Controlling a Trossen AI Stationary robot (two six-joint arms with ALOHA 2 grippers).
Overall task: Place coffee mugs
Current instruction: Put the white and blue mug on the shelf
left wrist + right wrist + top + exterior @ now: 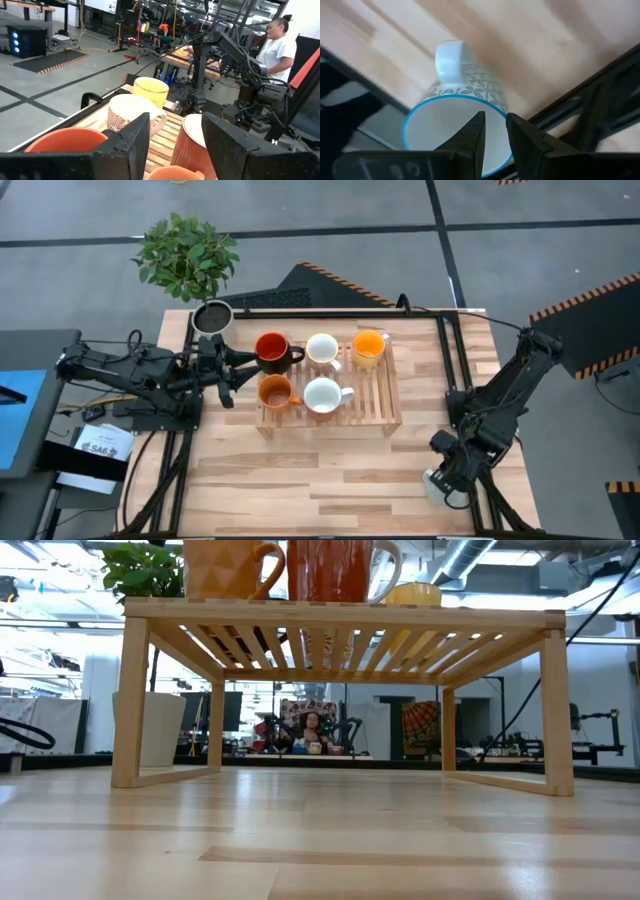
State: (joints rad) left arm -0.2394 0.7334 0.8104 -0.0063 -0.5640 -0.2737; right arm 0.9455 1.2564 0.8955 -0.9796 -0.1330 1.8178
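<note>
5 mugs sit on the slatted wooden rack (385, 395) mid-table: red mug (271, 349) far left, white mug (322, 349) far middle, yellow mug (368, 346) far right, orange mug (274, 391) near left, second white mug (322, 395) near middle. The near right slot of the rack looks free.

The 6th mug, the blue-rimmed mug (462, 107), is at the near right corner of the table, right at the edge by the black frame. The right gripper (493, 131) is on it: 1 finger inside the rim, 1 outside, narrow gap, but not yet pinching the mug wall. In the high view the right gripper (447, 478) covers most of that mug.

The left gripper (228, 370) hangs just left of the rack beside the red and orange mugs, fingers spread apart with nothing between them. The left wrist view shows the orange mug rim close under its fingers (132, 142).

A dark-inside cup (211, 317) and a plant (186, 255) stand at the far left corner.

Risks, as a guess:
- Thin rim pinch: the mug may tilt or slip on lift.
- The mug sits at the table edge, so a slip could send it off.
- A low carry could clip the rack or the second white mug.
- The left gripper is close to the orange mug and may nudge it.
</note>
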